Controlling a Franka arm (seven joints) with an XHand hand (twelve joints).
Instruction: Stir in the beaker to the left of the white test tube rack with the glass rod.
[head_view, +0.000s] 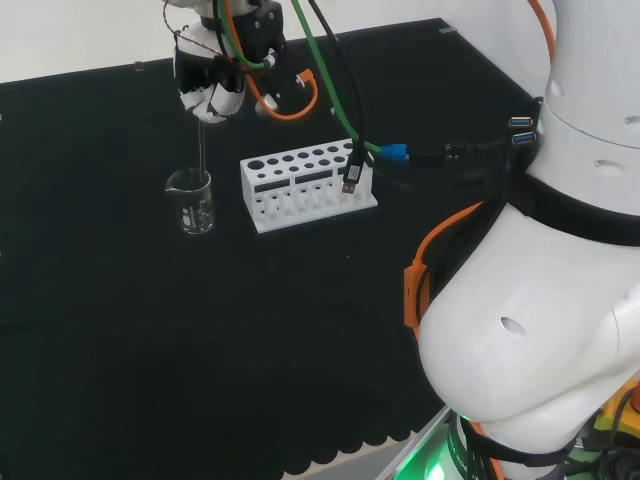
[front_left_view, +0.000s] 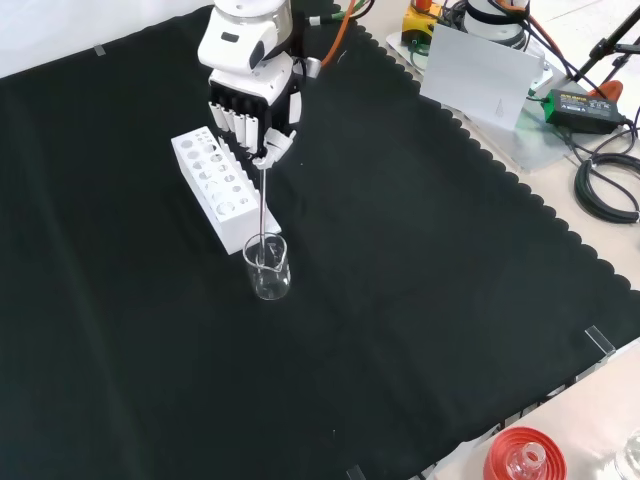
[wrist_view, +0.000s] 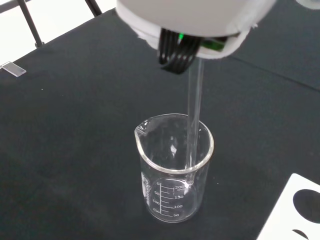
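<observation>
In the front view the beaker (front_left_view: 269, 267) stands nearest on the bench (front_left_view: 420, 300), touching or just off the rack (front_left_view: 222, 188) at its 11 o'clock. The rod (front_left_view: 263, 205) hangs upright inside it, tip near the wall. Above, at 12 o'clock, the hand (front_left_view: 252, 105) has its fingers clamped on the rod. Wide stirring could knock the light beaker over or against the rack.

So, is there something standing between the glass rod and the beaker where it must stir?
Nothing visible. The hand holds the glass rod upright, and its lower end is already inside the beaker. The white test tube rack stands beside the beaker, not in the way.
</observation>
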